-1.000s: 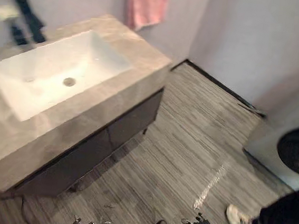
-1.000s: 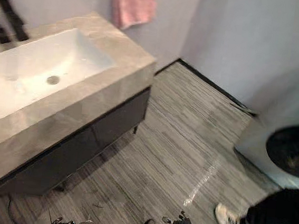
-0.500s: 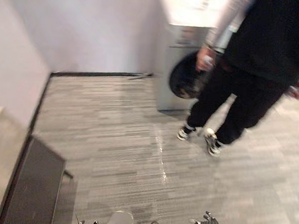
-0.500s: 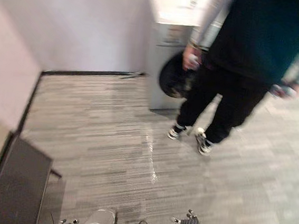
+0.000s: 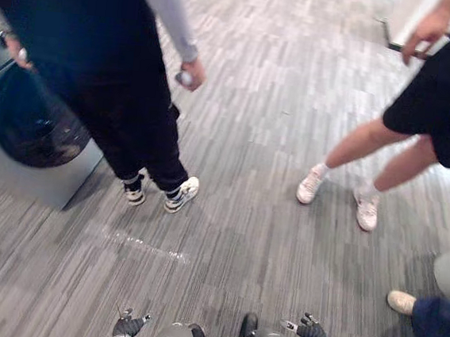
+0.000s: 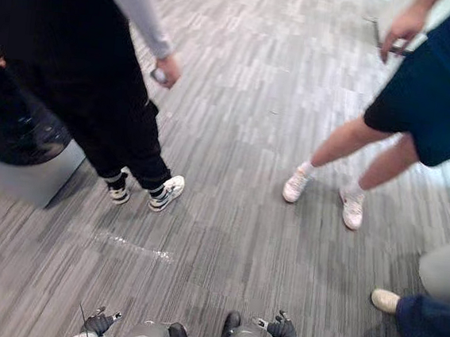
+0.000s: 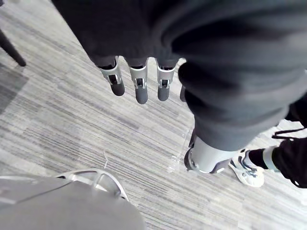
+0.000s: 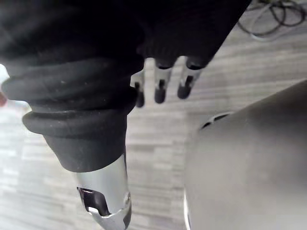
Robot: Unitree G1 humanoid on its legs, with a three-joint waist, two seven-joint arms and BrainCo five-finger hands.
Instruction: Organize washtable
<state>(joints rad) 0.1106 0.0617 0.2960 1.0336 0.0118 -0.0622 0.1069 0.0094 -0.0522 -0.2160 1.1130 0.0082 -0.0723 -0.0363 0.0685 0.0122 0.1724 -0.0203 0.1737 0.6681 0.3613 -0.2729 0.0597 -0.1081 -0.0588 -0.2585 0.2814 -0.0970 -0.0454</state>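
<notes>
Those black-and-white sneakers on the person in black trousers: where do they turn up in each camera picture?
Left eye view: sneakers left of centre, beside the washing machine.
Right eye view: left of centre too.
Left wrist view: one sneaker, apparently the same, on the floor past the left hand.
Shared landmark: the pale floor streak by the shoes.

A grey striped floor (image 5: pixel 260 132) runs across the frame. At upper left a person (image 5: pixel 100 53) in black trousers and a grey sleeve stands just beside a washing machine (image 5: pixel 21 129) with a dark round door. At right a second person (image 5: pixel 447 94) stands well apart - dark shorts, bare legs, white shoes (image 5: pixel 311 186). At lower right, a blue trouser leg (image 5: pixel 437 320) and pale shoe (image 5: pixel 400 301). The left hand (image 5: pixel 128 325) and right hand (image 5: pixel 309 333) sit at the bottom edge.
</notes>
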